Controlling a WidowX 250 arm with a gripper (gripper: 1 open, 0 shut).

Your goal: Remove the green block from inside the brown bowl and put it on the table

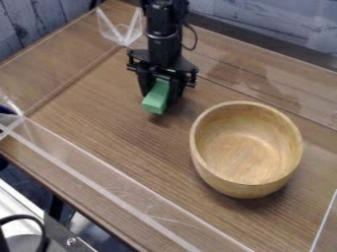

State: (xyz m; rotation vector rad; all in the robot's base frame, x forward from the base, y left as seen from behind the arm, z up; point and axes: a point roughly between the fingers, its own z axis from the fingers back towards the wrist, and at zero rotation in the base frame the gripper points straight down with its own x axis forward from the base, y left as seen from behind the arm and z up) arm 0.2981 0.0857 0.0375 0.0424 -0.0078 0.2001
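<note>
Bright green marks the green block (158,96), which is gripped between the fingers of the claw (161,87); the claw points straight down from the dark arm above it. The block hangs directly beneath the claw, its long axis running steeply downward with the lower end tilted slightly leftward, close above the wood-grain counter (93,118); whether that end touches the surface cannot be told. The brown bowl (246,148) stands empty to the lower right, near but clearly apart from the block. Bare counter lies under and left of the block, so nothing is seen to stand in the way of a straight descent. Clear plastic walls (121,30) edge the counter behind the arm, well apart from the block.
</note>
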